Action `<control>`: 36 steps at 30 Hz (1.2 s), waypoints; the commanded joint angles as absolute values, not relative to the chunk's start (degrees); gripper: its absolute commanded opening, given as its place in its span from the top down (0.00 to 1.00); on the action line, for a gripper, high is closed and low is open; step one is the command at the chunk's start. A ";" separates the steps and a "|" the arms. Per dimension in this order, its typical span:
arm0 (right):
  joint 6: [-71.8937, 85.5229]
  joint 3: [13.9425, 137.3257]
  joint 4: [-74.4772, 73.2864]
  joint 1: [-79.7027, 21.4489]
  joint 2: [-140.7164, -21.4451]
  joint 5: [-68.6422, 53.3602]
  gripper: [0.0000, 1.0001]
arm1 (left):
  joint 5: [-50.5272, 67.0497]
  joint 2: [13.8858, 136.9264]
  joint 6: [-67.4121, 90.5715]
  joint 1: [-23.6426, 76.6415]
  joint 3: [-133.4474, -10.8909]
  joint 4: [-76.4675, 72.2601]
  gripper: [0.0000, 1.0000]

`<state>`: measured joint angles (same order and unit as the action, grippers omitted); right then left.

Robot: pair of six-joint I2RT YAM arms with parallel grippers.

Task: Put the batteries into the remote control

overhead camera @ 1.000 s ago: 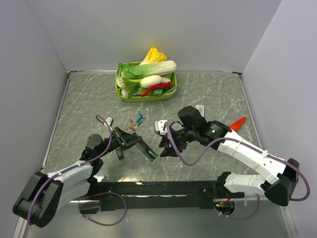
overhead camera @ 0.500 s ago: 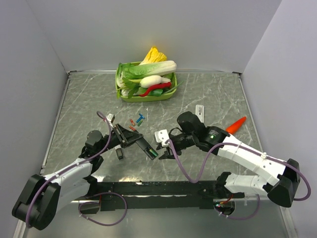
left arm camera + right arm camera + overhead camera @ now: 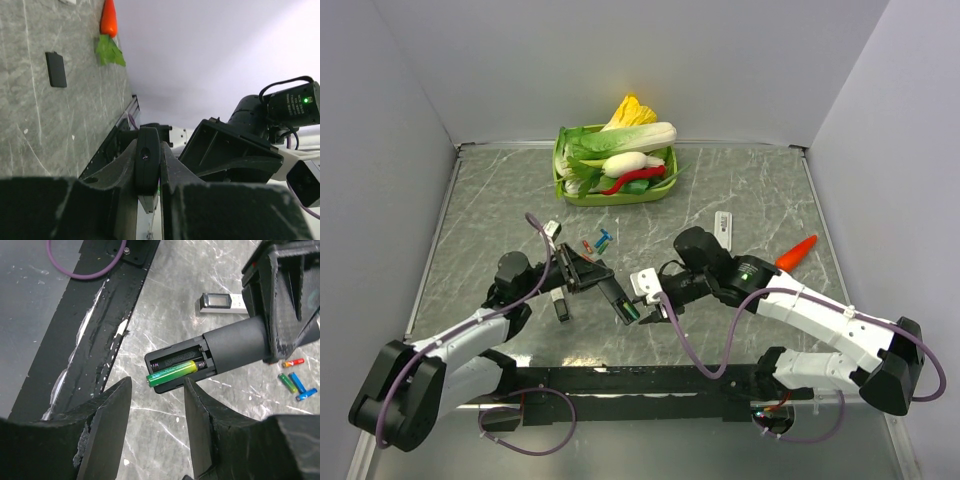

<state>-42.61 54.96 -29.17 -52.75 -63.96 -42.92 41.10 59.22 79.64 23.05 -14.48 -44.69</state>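
Observation:
My left gripper (image 3: 588,277) is shut on a black remote control (image 3: 613,295) and holds it above the table, its open end towards the right arm. In the right wrist view the remote control (image 3: 235,345) shows an open battery bay (image 3: 177,365). A green battery (image 3: 172,372) lies slanted in the bay, its tip past the rim. Just short of that end my right gripper (image 3: 155,400) is open, with nothing between its fingers. Several loose batteries (image 3: 596,243) in red, green and blue lie on the table behind the remote. In the left wrist view the remote control (image 3: 148,160) is clamped edge-on between the fingers.
A small black cover (image 3: 561,306) lies under the right arm. A white remote (image 3: 723,225) and a carrot (image 3: 798,250) lie at the right. At the back stands a green basket (image 3: 563,188) of vegetables. A black base rail (image 3: 650,378) runs along the near edge.
My right gripper has stayed close to the remote's open end. The left gripper has shifted slightly up and right, still holding the remote.

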 commanded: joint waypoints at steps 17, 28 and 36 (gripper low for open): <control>-46.76 58.36 -28.22 -56.86 -65.30 -46.49 0.40 | 52.12 62.67 77.43 22.85 -20.65 -46.49 0.99; -45.26 58.01 -25.84 -57.39 -65.39 -47.63 0.40 | 52.82 63.28 77.70 22.85 -20.74 -47.28 0.99; -44.91 58.62 -26.10 -57.92 -67.41 -48.60 0.42 | 53.17 63.19 77.87 22.85 -20.92 -47.37 0.99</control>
